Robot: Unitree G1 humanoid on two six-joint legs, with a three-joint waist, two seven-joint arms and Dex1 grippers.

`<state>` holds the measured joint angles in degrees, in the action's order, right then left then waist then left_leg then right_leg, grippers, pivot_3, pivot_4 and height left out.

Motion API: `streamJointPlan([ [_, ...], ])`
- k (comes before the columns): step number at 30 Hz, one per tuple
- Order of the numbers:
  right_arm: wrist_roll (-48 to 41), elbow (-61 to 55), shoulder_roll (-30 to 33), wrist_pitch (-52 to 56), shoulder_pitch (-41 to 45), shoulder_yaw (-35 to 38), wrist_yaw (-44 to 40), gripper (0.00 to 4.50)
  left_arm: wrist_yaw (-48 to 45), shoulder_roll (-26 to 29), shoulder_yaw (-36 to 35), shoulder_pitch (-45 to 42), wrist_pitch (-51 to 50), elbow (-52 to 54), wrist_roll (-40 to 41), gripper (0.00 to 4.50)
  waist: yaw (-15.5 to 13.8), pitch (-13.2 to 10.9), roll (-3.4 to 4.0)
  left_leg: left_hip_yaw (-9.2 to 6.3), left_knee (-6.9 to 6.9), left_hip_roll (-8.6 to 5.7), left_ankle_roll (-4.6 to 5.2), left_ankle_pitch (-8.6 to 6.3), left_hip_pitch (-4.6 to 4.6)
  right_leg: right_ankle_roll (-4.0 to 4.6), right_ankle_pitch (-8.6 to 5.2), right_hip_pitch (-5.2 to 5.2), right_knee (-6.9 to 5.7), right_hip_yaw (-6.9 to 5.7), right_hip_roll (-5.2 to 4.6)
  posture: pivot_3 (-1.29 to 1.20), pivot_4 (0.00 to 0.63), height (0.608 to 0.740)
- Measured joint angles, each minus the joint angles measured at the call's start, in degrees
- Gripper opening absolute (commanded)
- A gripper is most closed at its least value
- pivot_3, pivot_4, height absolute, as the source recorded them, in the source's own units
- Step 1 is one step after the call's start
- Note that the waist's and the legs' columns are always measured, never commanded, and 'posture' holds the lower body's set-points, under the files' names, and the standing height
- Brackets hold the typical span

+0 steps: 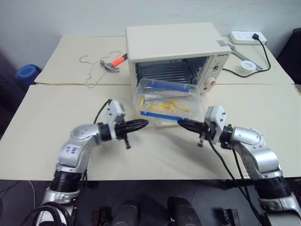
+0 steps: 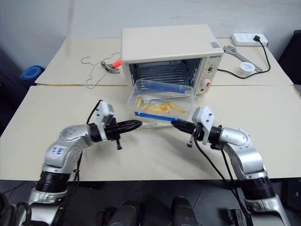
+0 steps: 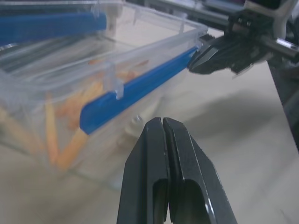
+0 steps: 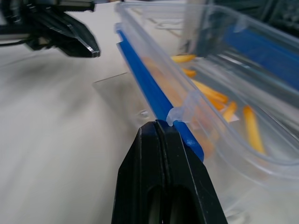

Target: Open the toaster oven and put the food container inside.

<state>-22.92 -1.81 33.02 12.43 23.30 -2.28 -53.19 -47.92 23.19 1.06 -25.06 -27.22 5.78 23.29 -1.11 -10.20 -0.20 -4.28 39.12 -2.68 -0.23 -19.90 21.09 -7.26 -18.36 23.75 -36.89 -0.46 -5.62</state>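
Between your two grippers, on the oven's lowered door, the food container (image 1: 163,102) lies with its long axis across you, the left gripper (image 1: 142,124) and right gripper (image 1: 183,123) both with fingers pressed together, empty, at its near blue clip (image 1: 159,116).

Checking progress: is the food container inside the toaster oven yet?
Not fully. The food container sits on the open door, its near part sticking out of the toaster oven.

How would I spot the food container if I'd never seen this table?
Find the cream toaster oven at the back of the table. Right before its open front sits the food container, a clear plastic box. Blue side clips and yellow strips inside set it apart.
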Motion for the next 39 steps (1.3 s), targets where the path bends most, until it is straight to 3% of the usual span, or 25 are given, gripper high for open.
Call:
streamJointPlan([
  [8,7.74,23.56,-4.90,-9.72,16.11,0.02,1.88,0.00,12.40,-9.43,0.16,-6.25,6.13,-10.98,-6.30,0.04,1.23,0.00,0.00,0.01,0.02,-0.02,-0.01,0.01,0.04,0.00,0.00,0.06,0.00,-0.10,0.01,0.00,0.150,0.740],
  [15,12.85,41.74,-10.39,-18.90,24.20,0.01,4.31,0.00,19.40,-13.43,-1.89,-13.63,15.02,-23.80,-9.98,0.04,1.41,0.00,0.00,-0.02,0.03,-0.02,-0.01,0.01,0.09,0.00,0.00,0.07,-0.05,-0.17,-0.02,0.00,0.150,0.740],
  [22,14.03,51.40,-11.92,-23.22,29.45,0.91,6.46,0.00,23.61,-14.40,-3.49,-17.40,21.05,-30.33,-11.35,0.04,1.64,0.00,0.01,-0.08,0.03,-0.07,-0.01,0.01,0.12,-0.02,0.01,0.07,-0.05,-0.22,-0.08,0.00,0.150,0.740],
  [26,11.52,46.32,-9.99,-20.76,26.67,1.02,-0.77,0.00,17.51,-10.09,-2.98,-11.57,17.28,-22.14,-8.79,0.04,2.83,0.01,0.01,-0.09,0.00,0.00,-0.01,0.01,0.13,-0.02,0.01,0.15,-0.06,-0.18,-0.12,0.00,0.150,0.740],
  [29,8.46,39.22,-5.37,-16.47,21.85,2.88,-5.81,0.00,12.62,-5.02,-3.73,-5.92,11.71,-14.24,-5.01,0.60,2.86,0.00,0.01,-0.10,-0.02,0.02,-0.02,0.01,0.17,-0.01,0.01,0.20,-0.04,-0.16,-0.18,0.00,0.150,0.740],
  [33,5.62,31.87,1.22,-12.46,15.96,5.14,-10.50,0.00,5.32,3.48,-7.20,1.06,5.92,-3.82,1.75,1.85,2.80,0.01,0.02,-0.07,-0.06,0.05,-0.05,-0.01,0.18,0.00,0.00,0.18,-0.02,-0.09,-0.27,0.00,0.150,0.740],
  [35,6.19,34.92,7.15,-13.76,13.17,6.84,-12.40,0.00,-1.74,11.18,-11.16,7.32,6.23,-0.38,4.44,2.53,2.72,0.00,0.03,-0.04,-0.14,0.06,-0.05,-0.02,0.13,0.02,-0.01,0.17,0.05,-0.07,-0.30,0.00,0.150,0.740],
  [39,9.70,46.19,9.58,-19.34,13.19,8.15,-12.37,0.00,-13.75,16.67,-15.30,13.87,7.36,1.32,9.55,3.65,2.70,-0.01,0.05,0.01,-0.08,0.07,-0.03,-0.03,-0.06,0.03,-0.01,-0.13,0.46,-0.06,-0.31,0.00,0.150,0.740],
])
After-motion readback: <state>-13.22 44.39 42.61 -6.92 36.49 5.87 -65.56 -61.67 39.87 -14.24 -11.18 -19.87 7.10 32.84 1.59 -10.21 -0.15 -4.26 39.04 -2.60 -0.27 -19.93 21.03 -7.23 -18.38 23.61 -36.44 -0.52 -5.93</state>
